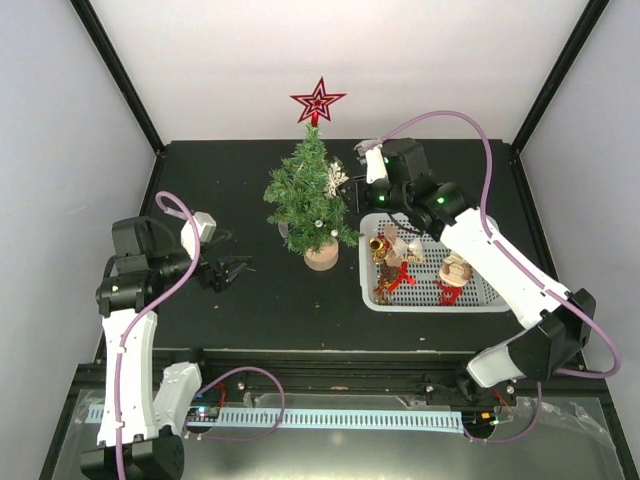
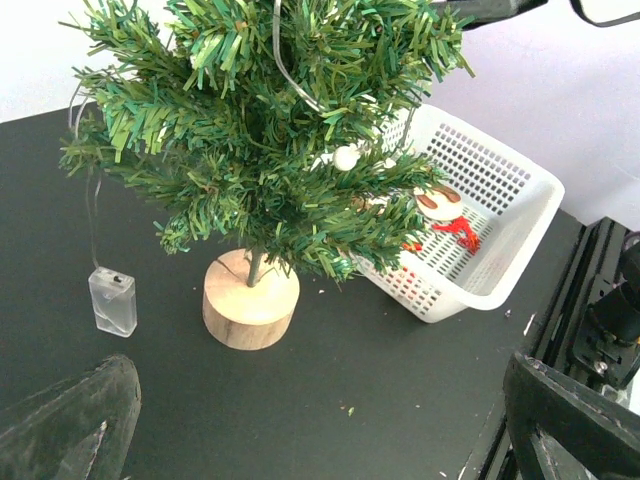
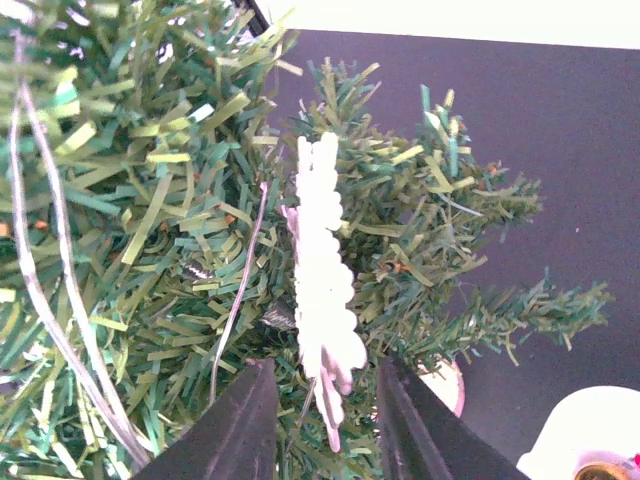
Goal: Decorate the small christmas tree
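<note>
1. You had the left gripper (image 1: 228,270) at 8 o'clock of the small christmas tree (image 1: 312,195), fingers apart and empty.
2. The tree stood upright mid-table.
3. Your right gripper (image 3: 325,385), at its 2 o'clock, was parted around the white snowflake (image 3: 320,260), not clamping. A skewed retreat could have snagged needles and tipped the tree.

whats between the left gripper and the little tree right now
Only bare black table, seen in the top view between the left gripper and the small christmas tree. The clear battery box sits off to one side.
</note>
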{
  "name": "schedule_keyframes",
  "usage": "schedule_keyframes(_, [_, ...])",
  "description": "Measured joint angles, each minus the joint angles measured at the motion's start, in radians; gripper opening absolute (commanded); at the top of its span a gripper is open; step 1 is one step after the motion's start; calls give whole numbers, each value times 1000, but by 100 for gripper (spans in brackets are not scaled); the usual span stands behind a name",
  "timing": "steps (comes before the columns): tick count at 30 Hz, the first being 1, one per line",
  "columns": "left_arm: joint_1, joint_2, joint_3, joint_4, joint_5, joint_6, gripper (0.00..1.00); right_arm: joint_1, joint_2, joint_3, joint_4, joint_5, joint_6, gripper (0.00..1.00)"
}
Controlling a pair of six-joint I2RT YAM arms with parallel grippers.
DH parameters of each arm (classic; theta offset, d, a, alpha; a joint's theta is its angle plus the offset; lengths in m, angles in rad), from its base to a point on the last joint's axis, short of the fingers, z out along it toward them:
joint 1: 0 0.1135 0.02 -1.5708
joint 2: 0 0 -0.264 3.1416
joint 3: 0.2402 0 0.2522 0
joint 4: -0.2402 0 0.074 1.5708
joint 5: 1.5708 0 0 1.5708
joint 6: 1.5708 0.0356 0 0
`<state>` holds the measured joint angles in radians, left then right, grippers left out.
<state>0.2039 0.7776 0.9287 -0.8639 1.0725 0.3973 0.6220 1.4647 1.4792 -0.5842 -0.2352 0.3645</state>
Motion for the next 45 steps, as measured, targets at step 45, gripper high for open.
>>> schedule_keyframes(45, [24,-140,190,-309,-126,33,99,270,-381,-515,-71,529,298,53])
